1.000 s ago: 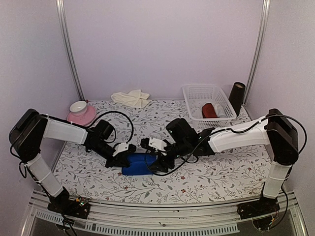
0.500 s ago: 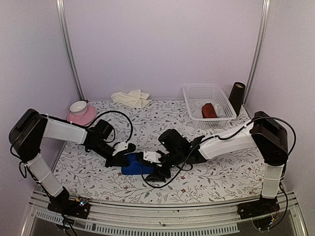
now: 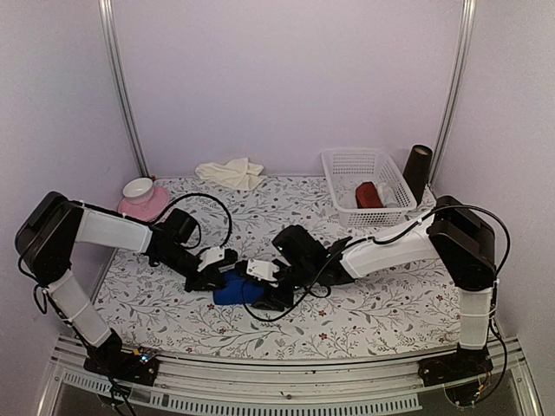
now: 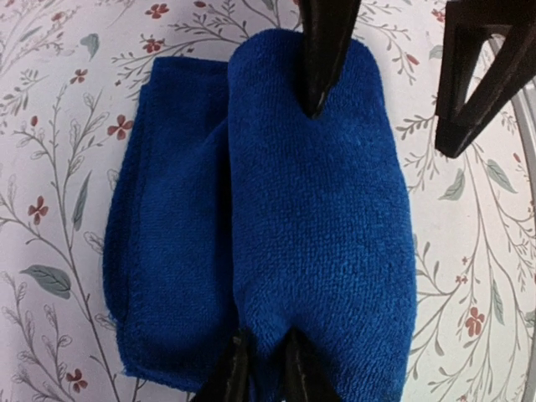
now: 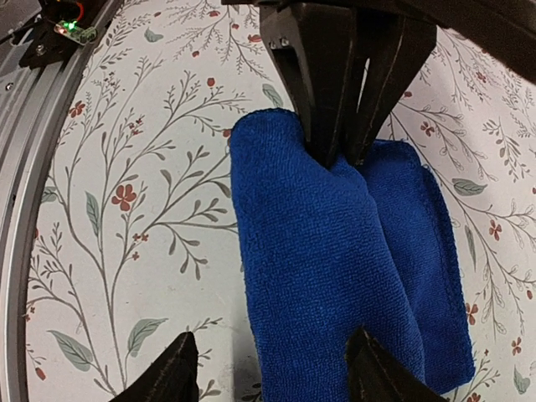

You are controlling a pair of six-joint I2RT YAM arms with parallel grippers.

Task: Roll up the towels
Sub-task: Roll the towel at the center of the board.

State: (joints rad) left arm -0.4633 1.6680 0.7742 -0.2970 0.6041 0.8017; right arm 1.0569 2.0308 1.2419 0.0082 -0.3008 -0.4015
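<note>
From above, we see the blue towel [image 3: 231, 293] lying partly rolled on the table [image 3: 390, 305] near the front edge, between the left gripper [image 3: 224, 276] and the right gripper [image 3: 263, 296]. The cream towel [image 3: 231, 173] lies crumpled by the back wall.

In the left wrist view, the left gripper [image 4: 264, 368] pinches the roll's near end, jaws nearly closed on the cloth.

In the right wrist view, the right gripper [image 5: 270, 352] has its jaws wide, one finger on the roll and the other over the table.
</note>
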